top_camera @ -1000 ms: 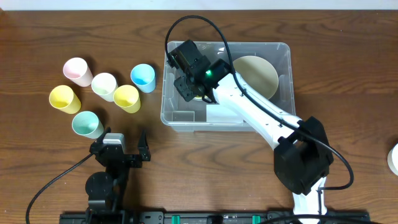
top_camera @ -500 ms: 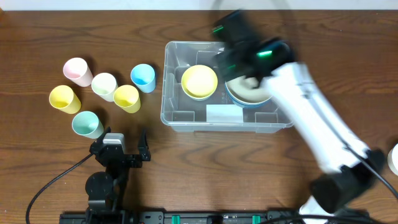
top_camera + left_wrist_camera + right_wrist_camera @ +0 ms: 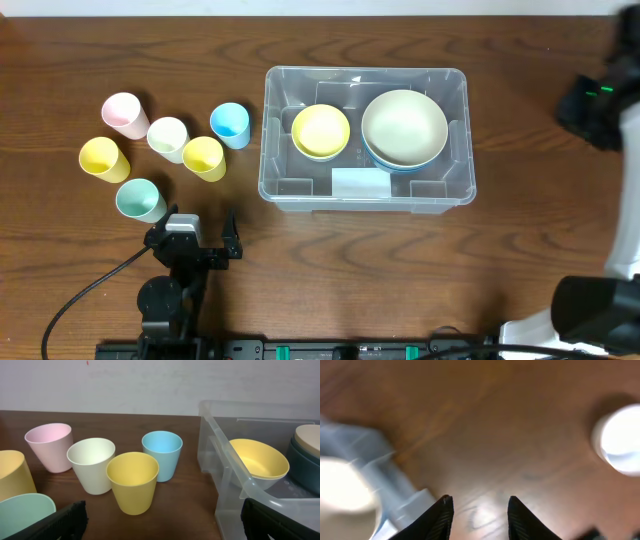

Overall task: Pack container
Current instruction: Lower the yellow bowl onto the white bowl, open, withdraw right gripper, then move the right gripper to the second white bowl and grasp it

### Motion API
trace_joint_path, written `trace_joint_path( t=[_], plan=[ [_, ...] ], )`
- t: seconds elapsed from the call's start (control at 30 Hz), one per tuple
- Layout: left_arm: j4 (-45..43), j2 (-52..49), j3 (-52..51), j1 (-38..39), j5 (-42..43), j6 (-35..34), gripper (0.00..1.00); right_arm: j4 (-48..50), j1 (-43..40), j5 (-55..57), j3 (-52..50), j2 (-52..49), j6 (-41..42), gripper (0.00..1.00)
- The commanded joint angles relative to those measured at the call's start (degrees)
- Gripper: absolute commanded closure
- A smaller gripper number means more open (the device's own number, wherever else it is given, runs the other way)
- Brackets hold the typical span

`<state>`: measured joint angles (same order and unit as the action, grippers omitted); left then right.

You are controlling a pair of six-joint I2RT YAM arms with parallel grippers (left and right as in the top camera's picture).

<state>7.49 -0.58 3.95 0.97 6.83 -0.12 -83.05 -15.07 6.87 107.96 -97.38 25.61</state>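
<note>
No writing can be read anywhere; a white label [image 3: 360,183] is seen on the container [image 3: 365,71] base, nothing legible on it.

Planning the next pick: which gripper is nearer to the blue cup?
Left. The left gripper is open with the blue cup just ahead of it, on the cup side of the container. The right gripper is off beyond the container's opposite end.
</note>
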Motion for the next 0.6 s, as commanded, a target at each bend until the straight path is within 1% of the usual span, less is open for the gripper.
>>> trace_joint_path(
  t=[0.0, 0.17, 0.3, 0.43, 0.57],
  plan=[
    [0.6, 0.3, -1.7, 0.2, -0.7, 0.5, 0.02, -1.4, -8.9, -0.5, -1.6, 1.2, 3.3, 0.61],
    [0.6, 0.3, -1.7, 0.2, -0.7, 0.5, 0.02, -1.4, -19.9, -0.7, -3.7, 1.2, 2.8, 0.61],
    [0.6, 0.3, -1.7, 0.2, -0.7, 0.5, 0.02, 0.3, -27.2, 0.7, -7.6, 1.2, 2.6, 0.63],
    [0.6, 0.3, -1.7, 0.2, -0.7, 0.5, 0.02, 5.5, -32.7, 0.5, -14.6, 1.2, 1.1, 0.64],
    [0.6, 0.3, -1.7, 0.2, -0.7, 0.5, 0.02, 13.4, -35.2, -4.8, -23.1, 1.2, -4.9, 0.63]
  ],
)
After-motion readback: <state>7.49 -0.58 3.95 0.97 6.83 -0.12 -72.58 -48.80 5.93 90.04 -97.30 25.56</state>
